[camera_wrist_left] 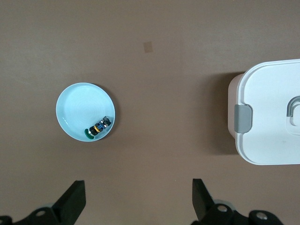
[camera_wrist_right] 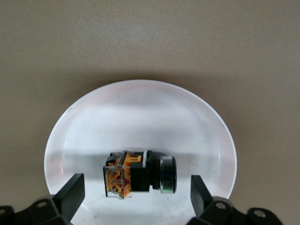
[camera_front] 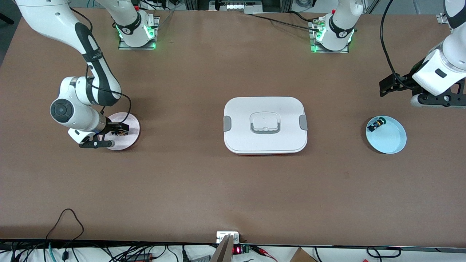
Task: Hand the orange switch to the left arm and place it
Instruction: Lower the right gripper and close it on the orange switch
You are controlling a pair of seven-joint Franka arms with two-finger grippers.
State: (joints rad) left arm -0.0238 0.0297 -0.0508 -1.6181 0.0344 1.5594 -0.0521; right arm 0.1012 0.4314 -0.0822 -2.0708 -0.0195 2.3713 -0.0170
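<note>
Hovering low over the pink plate [camera_front: 125, 131] at the right arm's end of the table, the right gripper [camera_front: 109, 135] has its jaws spread wide w/ nothing between them yet; the orange switch [camera_wrist_right: 139, 172] lies on its side in that plate, framed by the two fingers [camera_wrist_right: 70, 194] in the right wrist view, not touched as far as can be told. Step in hand looks like the pre-grasp approach; next move prob. calls for a straight drop so the fingers straddle the switch body, then a clench w/o tipping it.

Left gripper [camera_wrist_left: 138, 199] waits up over bare table near the left arm's end, jaws released, empty; just by it sits the pale blue plate [camera_front: 391, 140] w/ a green-capped switch [camera_front: 375, 125]. The white lidded box [camera_front: 265, 124] stands mid-table btwn the two plates, so the handover will likely need height or a detour around it.
</note>
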